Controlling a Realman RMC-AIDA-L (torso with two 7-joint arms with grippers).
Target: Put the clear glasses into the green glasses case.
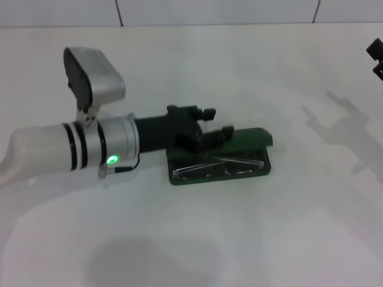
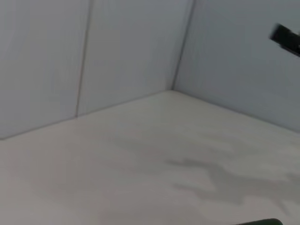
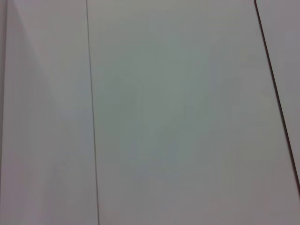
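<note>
— Silver and white, that's the left arm's sleeve coming in from the left in the head view. Where does it end?

— At the left gripper (image 1: 216, 122), low over the back-left part of the green glasses case (image 1: 251, 139). Its two black fingers stand apart with nothing between them, one finger just above the lid's edge.

— And the case itself?

— Open on the white table (image 1: 197, 239), its tray toward the robot and its lid tipped up behind. The clear glasses (image 1: 218, 164) lie inside the tray, folded flat, thin arms crossing; they seem to sit wholly within its walls.

— So why is the gripper parked on the lid side?

— My guess: the glasses are in, and the fingers are placed behind the lid to push it down, or to draw away. I can't tell which.

— Anything further right?

— Only a black tip of the right gripper (image 1: 376, 57) at the far right edge, well apart from the case. I cannot tell how its jaws stand. Its wrist view shows only blank wall panels.
</note>
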